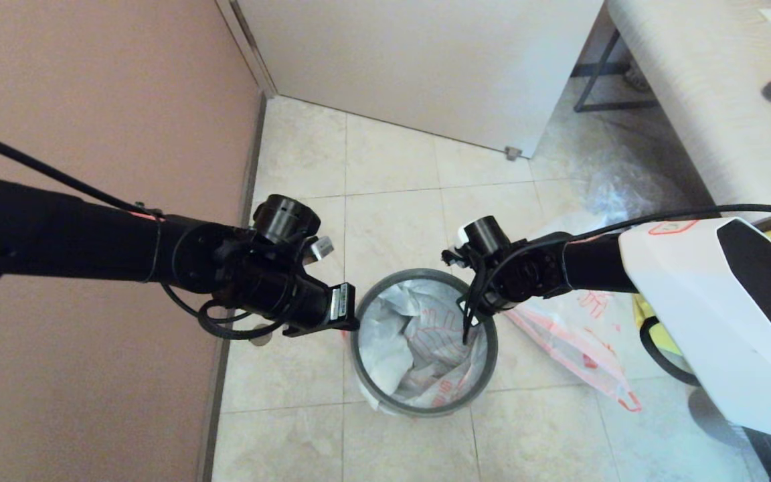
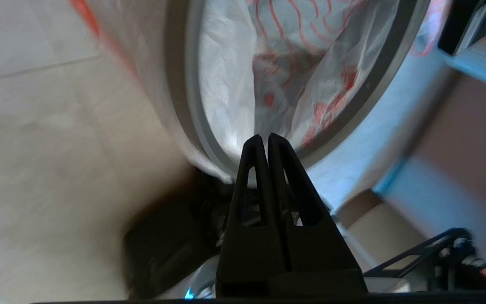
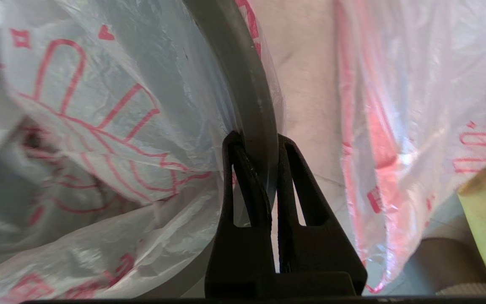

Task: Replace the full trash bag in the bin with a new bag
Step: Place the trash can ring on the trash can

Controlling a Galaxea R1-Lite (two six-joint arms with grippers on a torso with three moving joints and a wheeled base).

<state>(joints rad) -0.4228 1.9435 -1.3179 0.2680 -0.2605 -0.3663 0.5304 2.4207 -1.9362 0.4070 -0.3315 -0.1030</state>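
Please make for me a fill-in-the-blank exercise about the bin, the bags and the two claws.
1. The right claw grips the thin dark grey hoop on the small round bin, while the shut left claw holds ____.
2. The print on the thin white plastic bag lining the bin is ____.
3. A second such bag lies on the ____, at the bin's right.

Missing words: nothing; red; floor

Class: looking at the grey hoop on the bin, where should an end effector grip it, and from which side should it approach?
Grip the thin grey hoop across its band, one finger inside and one outside, coming from above. It lies flat and level on the bin, with its inner and outer faces exposed. The right end effector already pinches it this way at its own side; the left end effector, shut, is near the opposite side.
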